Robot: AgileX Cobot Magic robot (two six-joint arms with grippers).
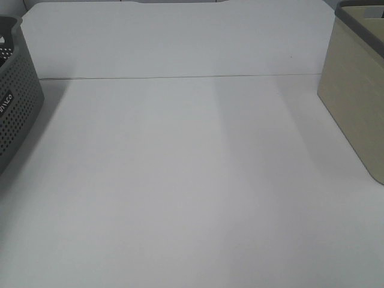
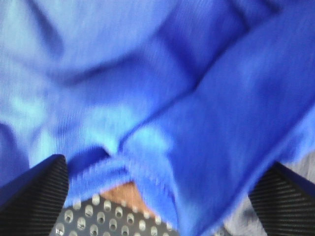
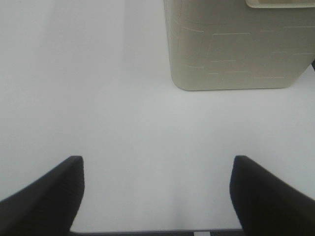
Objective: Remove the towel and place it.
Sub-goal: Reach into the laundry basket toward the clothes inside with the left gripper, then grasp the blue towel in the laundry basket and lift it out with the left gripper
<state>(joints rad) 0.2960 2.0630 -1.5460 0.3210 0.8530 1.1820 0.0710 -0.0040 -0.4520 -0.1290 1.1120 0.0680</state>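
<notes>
The royal-blue plush towel (image 2: pixel 162 98) fills the left wrist view, crumpled in folds over the perforated wall of the grey basket (image 2: pixel 108 219). My left gripper (image 2: pixel 162 169) hangs just above the towel with its fingers (image 2: pixel 39 191) wide apart, open and holding nothing. My right gripper (image 3: pixel 157 162) is open and empty above the bare white table (image 3: pixel 98 98). Neither gripper nor the towel shows in the exterior high view.
The dark grey perforated basket (image 1: pixel 15 90) stands at the table's left edge. A beige basket (image 1: pixel 360 90) stands at the right edge and also shows in the right wrist view (image 3: pixel 231 49). The white table (image 1: pixel 180 180) lies between them. Something tan (image 2: pixel 123 191) peeks from under the towel.
</notes>
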